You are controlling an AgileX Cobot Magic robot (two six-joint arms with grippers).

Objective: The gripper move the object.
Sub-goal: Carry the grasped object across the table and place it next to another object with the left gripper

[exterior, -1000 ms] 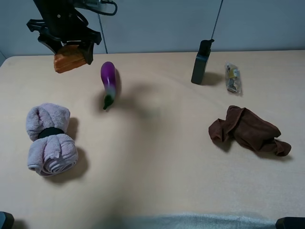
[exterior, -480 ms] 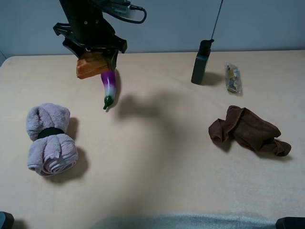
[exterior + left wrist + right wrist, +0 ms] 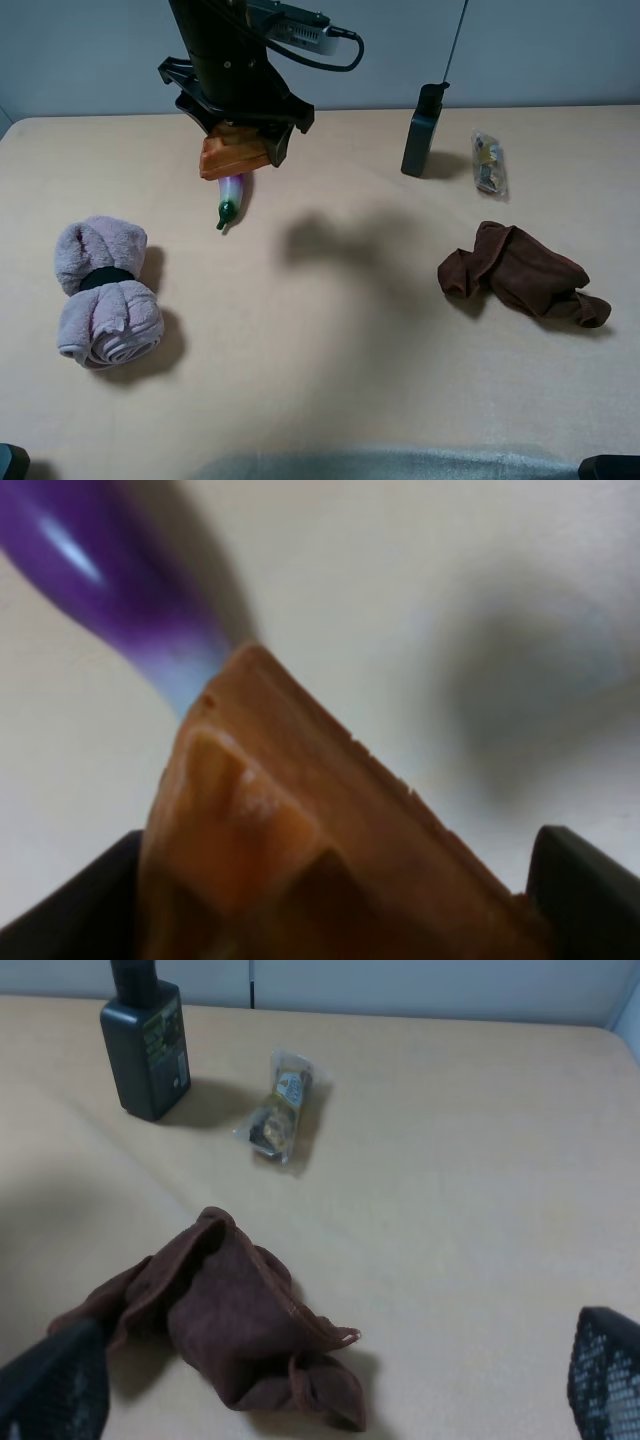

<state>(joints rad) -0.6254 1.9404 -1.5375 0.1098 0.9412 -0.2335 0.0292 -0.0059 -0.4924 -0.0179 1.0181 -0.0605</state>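
Holding the orange-brown block (image 3: 232, 160) clamped in its jaws, aloft just above the eggplant (image 3: 230, 196), the left gripper (image 3: 240, 150) appears mid-transfer: pickup done, set-down on the surface (image 3: 330, 340) pending; the right gripper (image 3: 328, 1380) idles, jaws apart.

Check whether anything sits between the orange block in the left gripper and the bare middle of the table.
Only the eggplant, lying partly under the orange block that the left gripper holds above the table. Toward the middle, nothing visible stands in the way, only shadow. The black bottle and brown cloth lie farther right.
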